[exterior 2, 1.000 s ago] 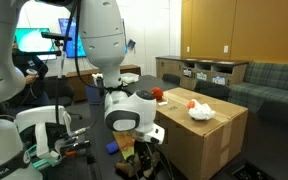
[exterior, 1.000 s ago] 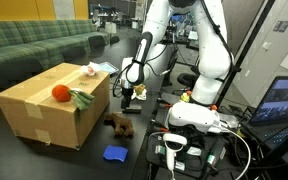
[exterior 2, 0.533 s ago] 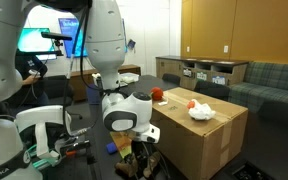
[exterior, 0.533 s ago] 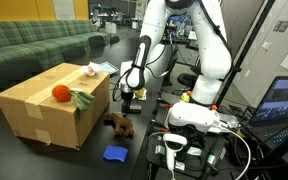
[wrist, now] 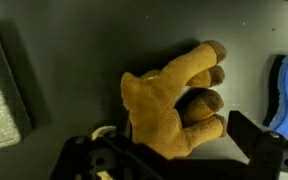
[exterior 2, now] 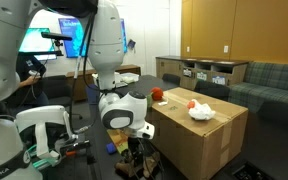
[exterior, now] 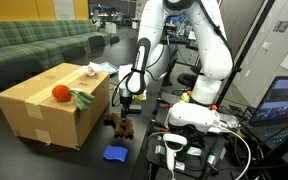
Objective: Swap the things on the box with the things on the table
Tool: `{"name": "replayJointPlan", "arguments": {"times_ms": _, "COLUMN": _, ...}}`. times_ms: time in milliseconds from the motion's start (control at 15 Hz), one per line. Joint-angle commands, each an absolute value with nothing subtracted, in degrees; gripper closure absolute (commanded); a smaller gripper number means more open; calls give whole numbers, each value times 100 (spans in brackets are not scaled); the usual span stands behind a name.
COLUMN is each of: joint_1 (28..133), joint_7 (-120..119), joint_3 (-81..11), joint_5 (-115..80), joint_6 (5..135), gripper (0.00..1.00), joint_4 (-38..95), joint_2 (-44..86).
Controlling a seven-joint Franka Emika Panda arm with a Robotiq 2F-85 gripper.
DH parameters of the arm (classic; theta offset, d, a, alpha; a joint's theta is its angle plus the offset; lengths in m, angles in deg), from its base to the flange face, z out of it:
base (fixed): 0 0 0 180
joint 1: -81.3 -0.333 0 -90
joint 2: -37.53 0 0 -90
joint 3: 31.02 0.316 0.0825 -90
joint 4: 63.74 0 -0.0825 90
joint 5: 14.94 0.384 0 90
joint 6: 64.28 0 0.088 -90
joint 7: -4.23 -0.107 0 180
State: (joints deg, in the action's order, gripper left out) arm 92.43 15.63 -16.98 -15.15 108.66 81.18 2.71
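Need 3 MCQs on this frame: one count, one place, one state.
1. Things lying on the box: A one, B three, C five.
2. The brown plush toy is: A on the box, B on the table, C in the gripper.
3. The gripper is: A open, B shut on the plush toy, C shut and empty.
Key: 1 B, the orange ball, green item and white item sit on top; 2 B, it lies on the black surface beside the box; 3 A, its jaws stand apart above the toy.
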Motion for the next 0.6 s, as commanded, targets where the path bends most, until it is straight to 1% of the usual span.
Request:
{"name": "replayJointPlan", "arguments": {"times_ms": 0, "joint_1": 9030, "joint_7": 1444, "joint_3": -1761, "joint_5": -1536, "joint_6": 11255, "gripper": 0, "joint_4": 8187, "joint_2": 165}}
{"name": "replayJointPlan", "arguments": {"times_ms": 533, "joint_1": 8846, "joint_7": 1414, "joint_3": -1864, "joint_5": -1727, "joint_6": 12003, "gripper": 0, "joint_4": 8144, "joint_2": -257}}
